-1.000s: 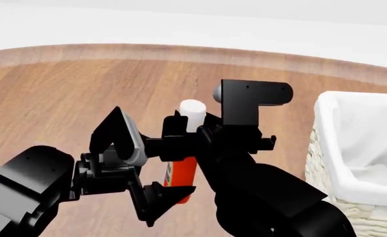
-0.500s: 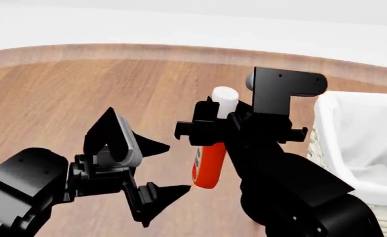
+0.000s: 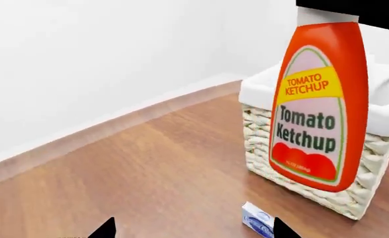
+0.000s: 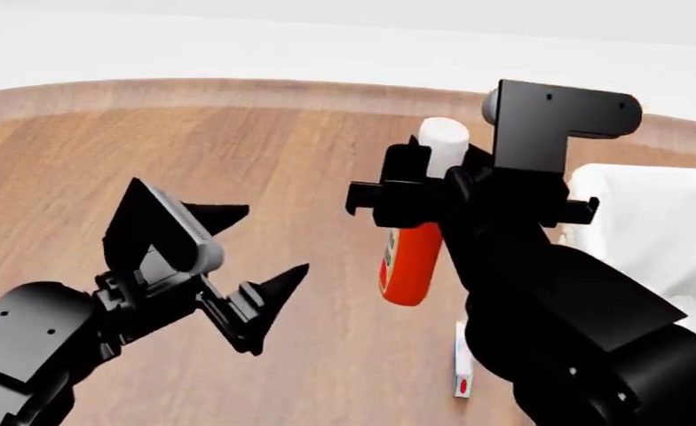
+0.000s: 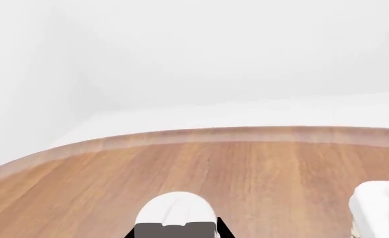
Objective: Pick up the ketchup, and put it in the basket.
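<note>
The ketchup (image 4: 411, 266), an orange-red bottle with a white cap, hangs upright above the wooden floor. My right gripper (image 4: 429, 206) is shut on its cap. In the left wrist view the ketchup (image 3: 317, 114) shows its yellow-white label in front of the basket (image 3: 261, 144). The right wrist view shows only the ketchup cap (image 5: 174, 210) at my right gripper (image 5: 176, 233). The basket (image 4: 656, 231), cream wicker with a white liner, stands just right of the bottle. My left gripper (image 4: 274, 240) is open and empty, to the bottle's left, with my left gripper (image 3: 194, 233) fingertips dark at the frame's edge.
A small white-and-blue box (image 4: 462, 359) lies on the floor below the bottle, close to the basket; the box (image 3: 257, 220) also shows in the left wrist view. A white wall with a wooden skirting (image 4: 206, 93) curves along the far side of the floor.
My right gripper has carried the ketchup up and to the right, toward the basket. My left gripper, earlier open around the bottle's lower part, has drawn away to the left.
</note>
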